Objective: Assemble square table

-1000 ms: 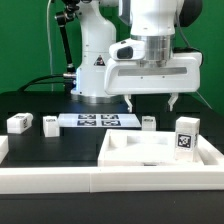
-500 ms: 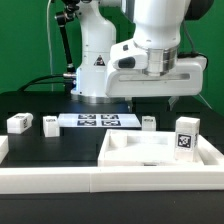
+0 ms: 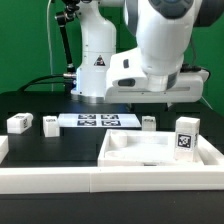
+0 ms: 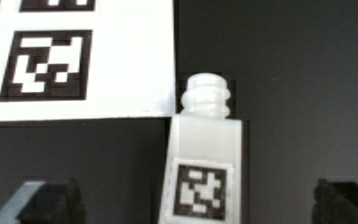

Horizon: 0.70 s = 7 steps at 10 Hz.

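No legible text or numbers.

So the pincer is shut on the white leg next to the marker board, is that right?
Not shut. The wrist view shows the pincer open, its fingers wide apart and clear of the white leg. The leg is indeed next to the marker board.

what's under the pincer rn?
Wrist view: a white tagged leg sits below the open pincer, between its fingers and untouched. Its ridged tip is beside the marker board edge. Black work surface around it. What is beneath the leg is covered.
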{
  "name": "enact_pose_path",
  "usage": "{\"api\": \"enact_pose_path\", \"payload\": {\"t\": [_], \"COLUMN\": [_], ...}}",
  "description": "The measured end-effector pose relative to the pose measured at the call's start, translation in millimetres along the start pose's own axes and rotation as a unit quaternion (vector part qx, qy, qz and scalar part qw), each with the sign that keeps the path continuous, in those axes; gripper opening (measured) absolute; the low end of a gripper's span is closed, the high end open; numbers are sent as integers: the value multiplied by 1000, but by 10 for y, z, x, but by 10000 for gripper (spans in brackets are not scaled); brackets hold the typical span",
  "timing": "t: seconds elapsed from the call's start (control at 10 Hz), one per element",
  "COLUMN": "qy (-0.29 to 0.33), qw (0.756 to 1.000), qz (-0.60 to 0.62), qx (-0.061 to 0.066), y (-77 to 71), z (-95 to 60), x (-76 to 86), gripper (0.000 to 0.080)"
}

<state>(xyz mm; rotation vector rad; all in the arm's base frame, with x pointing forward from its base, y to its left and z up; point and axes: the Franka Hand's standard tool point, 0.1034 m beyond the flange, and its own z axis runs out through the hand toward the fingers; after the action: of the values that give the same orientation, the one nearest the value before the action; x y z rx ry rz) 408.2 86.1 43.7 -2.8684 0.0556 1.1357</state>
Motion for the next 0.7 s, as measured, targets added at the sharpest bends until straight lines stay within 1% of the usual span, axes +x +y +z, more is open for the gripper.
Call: {"api": "enact_pose_path", "payload": {"t": [0.1, 0.2, 0.3, 0.4, 0.5, 0.7], "qy": [-39, -65, -77, -114, -115, -108], "qw": [999, 998, 997, 994, 993, 994], "qz": [-1, -2, -3, -2, -2, 0], "qx": [-2, -3, -4, -4, -3, -2], "y": [-15, -36, -47, -37, -31, -13], "z": [15, 5, -5, 9, 11, 49], "x": [-26, 19, 54, 24, 88, 145], "gripper": [649, 649, 649, 649, 649, 649]}}
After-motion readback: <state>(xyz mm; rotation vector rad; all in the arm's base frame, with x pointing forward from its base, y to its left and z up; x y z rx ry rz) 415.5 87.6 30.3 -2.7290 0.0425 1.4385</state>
